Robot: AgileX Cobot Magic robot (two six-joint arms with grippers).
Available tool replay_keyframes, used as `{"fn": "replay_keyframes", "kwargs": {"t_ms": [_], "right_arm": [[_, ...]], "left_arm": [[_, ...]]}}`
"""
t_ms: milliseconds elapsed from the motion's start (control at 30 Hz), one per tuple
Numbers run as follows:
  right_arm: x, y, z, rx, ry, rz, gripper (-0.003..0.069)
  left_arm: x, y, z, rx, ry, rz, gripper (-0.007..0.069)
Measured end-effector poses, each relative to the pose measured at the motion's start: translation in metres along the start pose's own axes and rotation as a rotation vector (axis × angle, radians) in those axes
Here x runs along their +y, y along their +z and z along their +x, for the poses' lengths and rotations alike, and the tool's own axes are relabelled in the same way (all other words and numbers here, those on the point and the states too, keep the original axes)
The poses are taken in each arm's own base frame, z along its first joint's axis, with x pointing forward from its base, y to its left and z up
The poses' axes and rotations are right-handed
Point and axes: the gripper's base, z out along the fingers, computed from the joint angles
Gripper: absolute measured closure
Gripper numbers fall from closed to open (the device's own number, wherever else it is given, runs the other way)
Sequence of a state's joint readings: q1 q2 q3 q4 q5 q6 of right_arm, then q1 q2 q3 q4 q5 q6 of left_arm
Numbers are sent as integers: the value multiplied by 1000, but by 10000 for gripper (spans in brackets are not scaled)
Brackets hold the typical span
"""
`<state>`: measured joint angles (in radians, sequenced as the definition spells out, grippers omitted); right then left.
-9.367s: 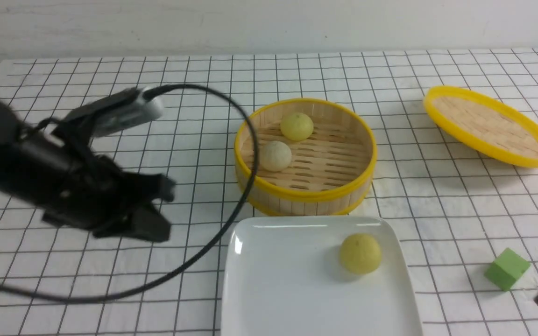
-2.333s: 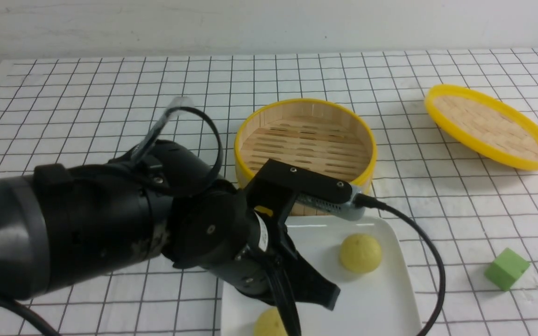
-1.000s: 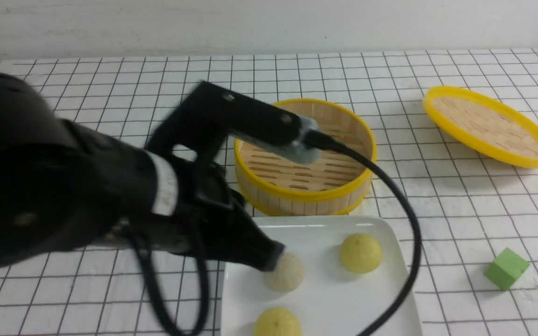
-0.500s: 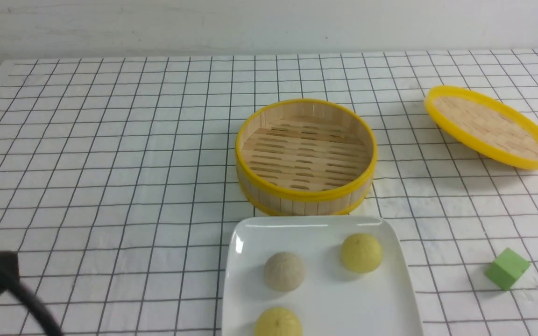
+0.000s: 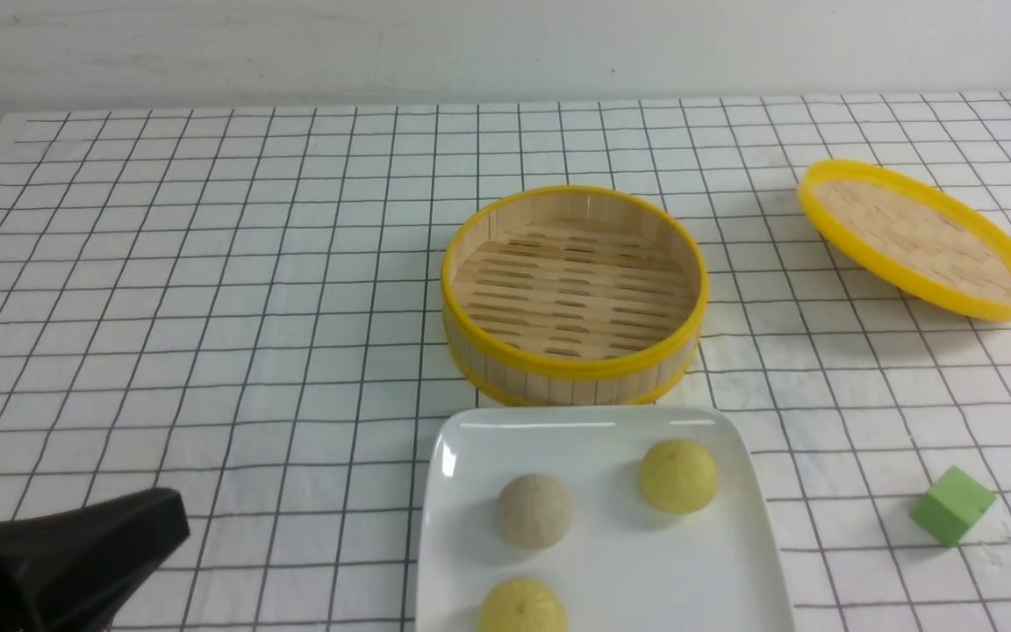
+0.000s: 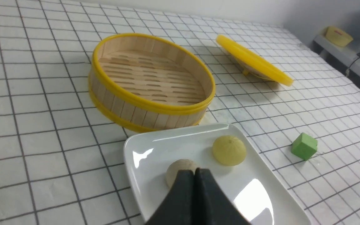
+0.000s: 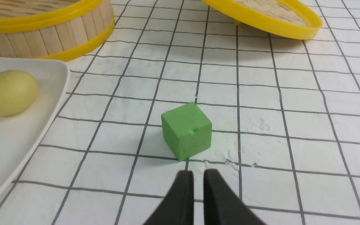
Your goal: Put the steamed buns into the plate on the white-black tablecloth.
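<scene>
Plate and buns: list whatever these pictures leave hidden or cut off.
- Front view: the plate and the near yellow bun run off the bottom edge.
- Left wrist view: the shut left gripper covers part of the beige bun; the near yellow bun is not visible.
- Right wrist view: only the far yellow bun shows; the plate's other side is cut off.

I'm working over a staged lab bench, not a kitchen: a table [image 5: 207, 263] under gridded cloth against a bare white wall [image 5: 505, 44], with a side shelf [image 6: 348, 57] carrying cables nearby.
</scene>
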<state>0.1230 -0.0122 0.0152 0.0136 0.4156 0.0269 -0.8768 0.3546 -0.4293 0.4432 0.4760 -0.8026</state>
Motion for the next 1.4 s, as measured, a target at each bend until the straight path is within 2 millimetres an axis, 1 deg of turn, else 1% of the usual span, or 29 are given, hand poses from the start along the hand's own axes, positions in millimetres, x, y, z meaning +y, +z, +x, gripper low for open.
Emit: {"fn": "replay_keyframes", "kwargs": {"t_ms": [100, 233, 333, 400, 433, 500, 567, 600, 633, 767, 800, 833, 933, 1033, 1067, 1167, 1400], "right_arm": [[0, 0, 0, 0, 0, 0, 577], [0, 0, 0, 0, 0, 0, 571], [0, 0, 0, 0, 0, 0, 569], [0, 0, 0, -1, 0, 0, 566], [0, 0, 0, -1, 0, 0, 565], [0, 0, 0, -1, 0, 0, 561], [0, 0, 0, -1, 0, 0, 559], [0, 0, 0, -1, 0, 0, 559], [0, 0, 0, -1, 0, 0, 557], [0, 0, 0, -1, 0, 0, 551], [0, 0, 0, -1, 0, 0, 551], [0, 0, 0, -1, 0, 0, 549], [0, 0, 0, -1, 0, 0, 547], [0, 0, 0, -1, 0, 0, 543], [0, 0, 0, -1, 0, 0, 541], [0, 0, 0, -1, 0, 0, 537], [0, 0, 0, -1, 0, 0, 528]], "left_arm": [[4, 0, 4, 39, 0, -39, 612], [4, 0, 5, 47, 0, -42, 612], [5, 1, 9, 54, 31, -35, 610], [8, 2, 17, 36, 111, -28, 608], [9, 2, 18, 27, 116, -31, 608], [15, 2, 28, -22, 162, -58, 608], [26, 2, 40, -72, 209, -142, 606], [26, 2, 40, -76, 214, -138, 606], [34, 2, 48, -102, 219, -216, 606], [56, 1, 73, -102, 188, -435, 605], [58, 0, 75, -102, 181, -454, 605], [63, -1, 82, -109, 153, -518, 605], [68, -6, 90, -141, 121, -584, 604], [70, -8, 97, -167, 113, -623, 601], [73, -7, 102, -162, 107, -641, 599], [75, -7, 108, -138, 96, -653, 594], [76, -7, 110, -116, 88, -658, 591]]}}
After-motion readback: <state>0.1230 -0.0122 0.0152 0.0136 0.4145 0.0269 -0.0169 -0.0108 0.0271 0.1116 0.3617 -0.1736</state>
